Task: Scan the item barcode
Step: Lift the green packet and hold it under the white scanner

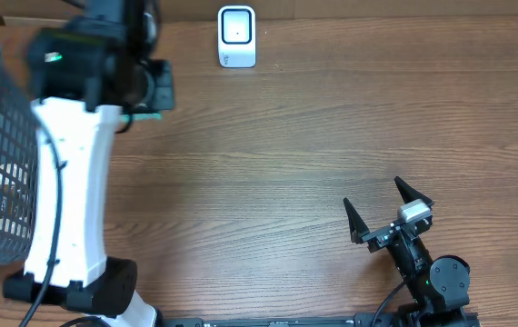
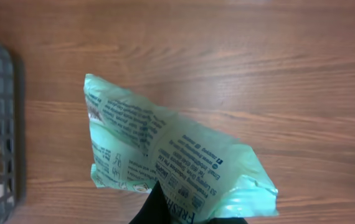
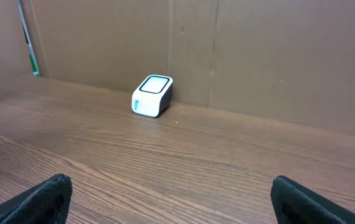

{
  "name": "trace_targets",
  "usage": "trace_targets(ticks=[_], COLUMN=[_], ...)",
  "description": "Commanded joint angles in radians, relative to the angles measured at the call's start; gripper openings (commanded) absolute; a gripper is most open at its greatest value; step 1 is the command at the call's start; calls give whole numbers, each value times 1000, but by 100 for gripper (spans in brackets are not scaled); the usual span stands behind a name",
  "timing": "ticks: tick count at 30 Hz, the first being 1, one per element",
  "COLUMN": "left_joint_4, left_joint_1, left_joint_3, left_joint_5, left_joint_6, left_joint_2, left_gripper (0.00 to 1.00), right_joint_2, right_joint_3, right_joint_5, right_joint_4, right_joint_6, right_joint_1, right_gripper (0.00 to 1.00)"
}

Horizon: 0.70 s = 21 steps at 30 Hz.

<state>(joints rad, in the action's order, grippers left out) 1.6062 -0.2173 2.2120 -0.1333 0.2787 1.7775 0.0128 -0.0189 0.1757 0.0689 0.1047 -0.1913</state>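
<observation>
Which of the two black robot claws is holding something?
The left gripper: it is shut on a pale green plastic packet with printed text. The right gripper stands wide open and empty over the brown wooden table.

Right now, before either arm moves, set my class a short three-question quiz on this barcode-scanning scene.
1. What does the left end effector grip?
2. True or false: the right end effector is shut on that item.
3. The white scanner stands: A) by the back wall; B) beneath the held item; C) between the right end effector's fingers.

Key: 1) the green packet; 2) false, it is open and holds nothing; 3) A.
</observation>
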Motion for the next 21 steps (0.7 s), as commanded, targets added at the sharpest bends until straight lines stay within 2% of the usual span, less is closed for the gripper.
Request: trace_targets(ticks=[1,5,10,21], left_joint_4=[-63,-185,-333,-426], left_joint_1=[-32,-53,-85,-109], left_joint_3=[-123,-280,-439,-544], left_joint_5=[-62,-117,-132,-129], left_joint_6=[76,150,165,175], left_joint_2=[-15,-15,-15,-15], left_gripper=[4,4,4,4], right_joint_2=[-10,-10,-10,-10], right_joint_3=[11,11,11,11], right_joint_5=[-6,-6,-6,-6], right_joint_4=[-5,-5,-5,-5], right_joint_6=[-4,-4,-4,-4], right_joint_1=[2,2,2,2], right_gripper=[100,100,100,100])
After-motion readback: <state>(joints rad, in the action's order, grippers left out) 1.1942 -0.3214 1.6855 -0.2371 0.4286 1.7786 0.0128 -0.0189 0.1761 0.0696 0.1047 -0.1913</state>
